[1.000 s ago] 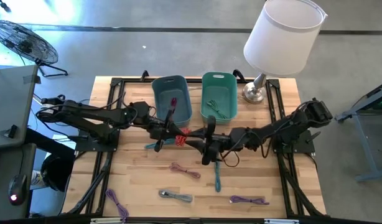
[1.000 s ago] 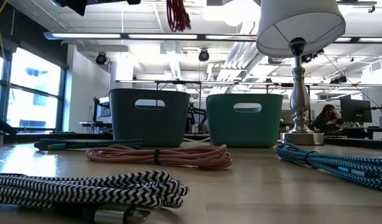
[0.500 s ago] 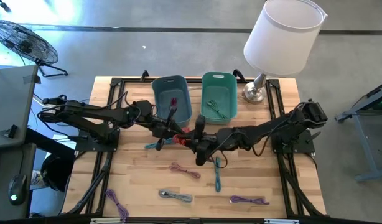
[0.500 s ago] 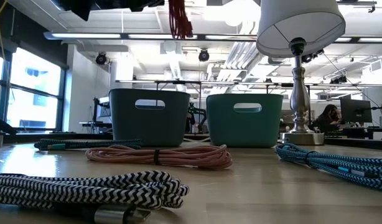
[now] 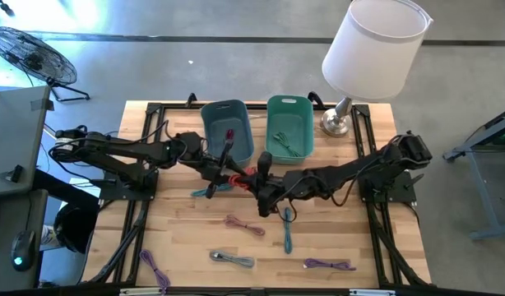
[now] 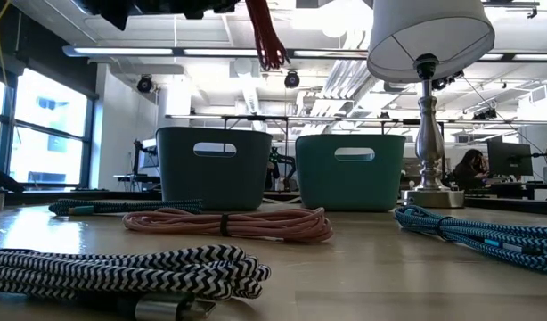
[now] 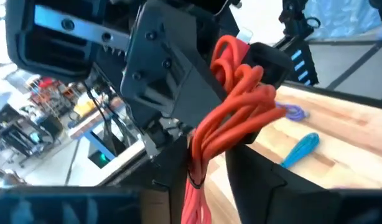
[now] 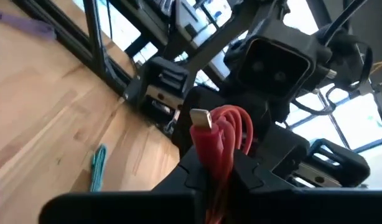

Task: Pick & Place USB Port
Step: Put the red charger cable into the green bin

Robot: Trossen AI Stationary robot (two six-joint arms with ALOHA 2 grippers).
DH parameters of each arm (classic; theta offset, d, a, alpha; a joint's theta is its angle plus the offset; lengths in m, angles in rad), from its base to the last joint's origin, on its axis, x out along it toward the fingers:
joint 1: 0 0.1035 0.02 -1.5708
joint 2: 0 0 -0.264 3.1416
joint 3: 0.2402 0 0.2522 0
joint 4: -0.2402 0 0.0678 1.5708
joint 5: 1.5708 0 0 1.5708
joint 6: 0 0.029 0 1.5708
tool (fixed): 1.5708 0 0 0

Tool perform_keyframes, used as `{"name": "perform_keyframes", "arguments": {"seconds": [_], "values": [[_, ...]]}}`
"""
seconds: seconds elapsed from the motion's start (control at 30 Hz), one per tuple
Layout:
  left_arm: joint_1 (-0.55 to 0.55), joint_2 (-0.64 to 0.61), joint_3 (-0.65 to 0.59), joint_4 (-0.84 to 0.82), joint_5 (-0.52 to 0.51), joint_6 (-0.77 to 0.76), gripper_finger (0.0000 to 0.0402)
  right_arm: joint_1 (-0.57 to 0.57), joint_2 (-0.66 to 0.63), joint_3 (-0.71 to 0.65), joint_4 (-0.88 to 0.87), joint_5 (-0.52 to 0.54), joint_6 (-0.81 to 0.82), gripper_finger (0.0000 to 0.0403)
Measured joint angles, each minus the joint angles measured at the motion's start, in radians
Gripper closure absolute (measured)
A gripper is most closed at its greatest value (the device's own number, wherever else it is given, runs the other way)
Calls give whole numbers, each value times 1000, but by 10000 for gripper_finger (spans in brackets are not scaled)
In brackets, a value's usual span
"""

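Observation:
A red coiled USB cable (image 5: 245, 174) hangs in the air at the table's middle, between both grippers. My left gripper (image 5: 230, 173) is opening around it from the left, my right gripper (image 5: 260, 178) is shut on it from the right. In the low view its loops (image 6: 266, 36) dangle from the top edge, above the blue-grey bin (image 6: 213, 167). The left wrist view shows the red bundle (image 7: 234, 112) running from my left gripper (image 7: 206, 168) up to the right arm's fingers. Its metal plug (image 8: 200, 118) sticks up past my right gripper (image 8: 219, 168). My left gripper has the cable's bundled strands (image 7: 200, 158) between its two opening fingers, coming level from the table's left. The bundle is lifted clear of the table. My right gripper pinches the cable just below its plug end (image 8: 214, 152), coming level from the table's right; the plug points past the fingers.
The blue-grey bin (image 5: 228, 131) holds another red cable; the teal bin (image 5: 289, 127) holds a green one. A lamp (image 5: 341, 115) stands at the far right. Pink (image 5: 244, 224), teal (image 5: 287, 234), grey (image 5: 232, 260) and purple (image 5: 328, 265) cables lie on the near half.
My right gripper has moved toward the table's left and come up to the red cable in my left gripper. In the low view the hanging loops have swung slightly right and dropped a little lower.

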Motion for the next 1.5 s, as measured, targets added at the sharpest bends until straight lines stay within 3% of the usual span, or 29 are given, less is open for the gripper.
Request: {"name": "perform_keyframes", "arguments": {"seconds": [0.27,0.5,0.6,0.97,1.2,1.37,1.5], "values": [[0,-24,1,-113,-127,-4,256,53,1,0,-18,291,-80,391],[0,-127,-1,-311,-397,-8,252,68,0,-6,-30,804,-119,391],[0,-164,0,-343,-438,-7,252,26,-5,-6,-62,931,-71,391],[-5,-205,0,-491,-396,-72,252,-153,-32,-7,-282,812,295,392],[-51,-205,0,-539,-456,-79,252,-228,-52,-7,-541,679,658,392],[-74,-205,0,-553,-482,-61,252,-272,-52,-7,-678,627,801,391],[-73,-205,0,-553,-483,-60,252,-293,-52,-7,-695,604,859,342]]}}
